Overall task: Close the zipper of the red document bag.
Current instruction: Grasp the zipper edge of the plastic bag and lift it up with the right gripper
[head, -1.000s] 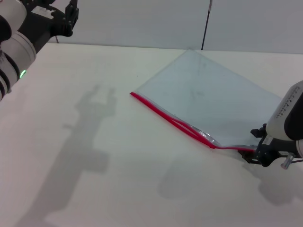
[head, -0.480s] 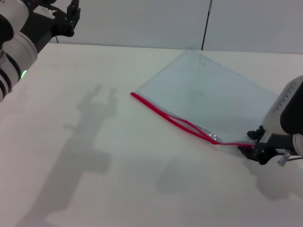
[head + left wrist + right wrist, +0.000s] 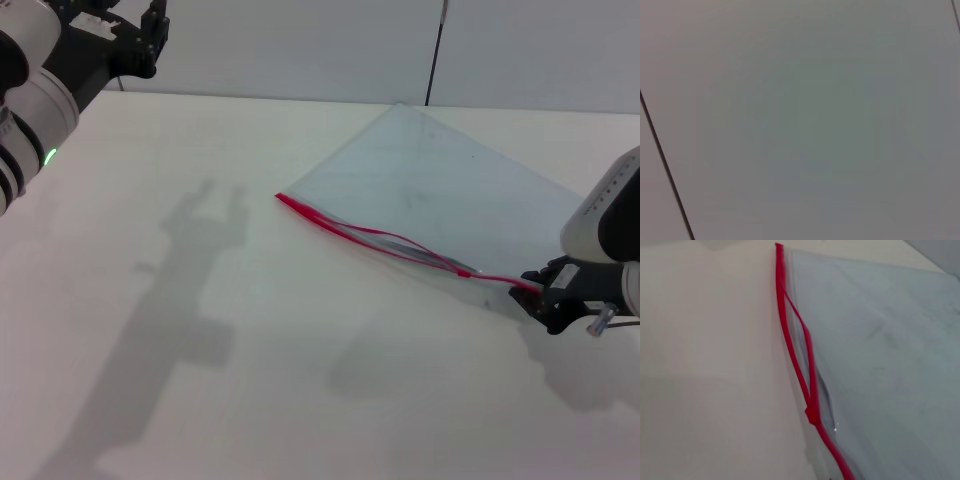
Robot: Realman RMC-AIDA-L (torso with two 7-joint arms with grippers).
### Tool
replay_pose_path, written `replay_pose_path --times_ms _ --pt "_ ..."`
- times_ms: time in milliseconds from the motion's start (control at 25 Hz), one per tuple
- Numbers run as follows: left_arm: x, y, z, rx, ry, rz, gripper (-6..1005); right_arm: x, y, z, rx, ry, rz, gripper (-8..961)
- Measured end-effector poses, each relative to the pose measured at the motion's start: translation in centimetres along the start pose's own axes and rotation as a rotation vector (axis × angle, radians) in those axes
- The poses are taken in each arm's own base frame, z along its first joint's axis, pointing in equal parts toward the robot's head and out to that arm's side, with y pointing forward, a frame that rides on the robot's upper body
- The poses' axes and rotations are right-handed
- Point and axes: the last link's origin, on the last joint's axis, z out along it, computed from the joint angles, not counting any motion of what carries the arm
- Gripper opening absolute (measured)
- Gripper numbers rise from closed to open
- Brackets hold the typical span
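The red document bag (image 3: 440, 190) lies flat on the white table (image 3: 200, 380), a pale translucent pouch with its red zipper (image 3: 380, 238) along the near edge. My right gripper (image 3: 540, 293) is at the zipper's right end, still closing on it and holding that corner slightly off the table. In the right wrist view the zipper (image 3: 790, 345) splits into two strands beyond the small slider (image 3: 811, 415) and runs as one strand towards the camera; the bag (image 3: 880, 355) lies beside it. My left gripper (image 3: 150, 35) hangs raised at the far left, open and far from the bag.
A light wall with a dark vertical seam (image 3: 435, 50) rises behind the table's far edge. The left arm casts a shadow (image 3: 190, 270) on the table left of the bag. The left wrist view shows only a plain grey surface.
The right gripper has moved up and slightly back with the zipper's end, raising that corner; the red strip now runs straighter. The left arm has stayed still.
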Motion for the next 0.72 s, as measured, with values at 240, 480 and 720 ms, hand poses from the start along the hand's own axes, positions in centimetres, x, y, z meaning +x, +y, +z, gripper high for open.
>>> replay_pose_path --times_ms 240,480,720 --pt "-0.2 -0.1 0.0 0.003 -0.014 0.004 446 -0.3 -0.2 -0.2 0.008 -0.011 0.005 194" --pt "0.0 0.0 0.2 0.012 -0.028 -0.009 445 -0.6 -0.5 -0.8 0.025 -0.028 0.021 160" --pt "0.1 0.4 0.6 0.004 -0.048 -0.005 444 -1.1 -0.5 -1.1 0.03 -0.048 0.028 114"
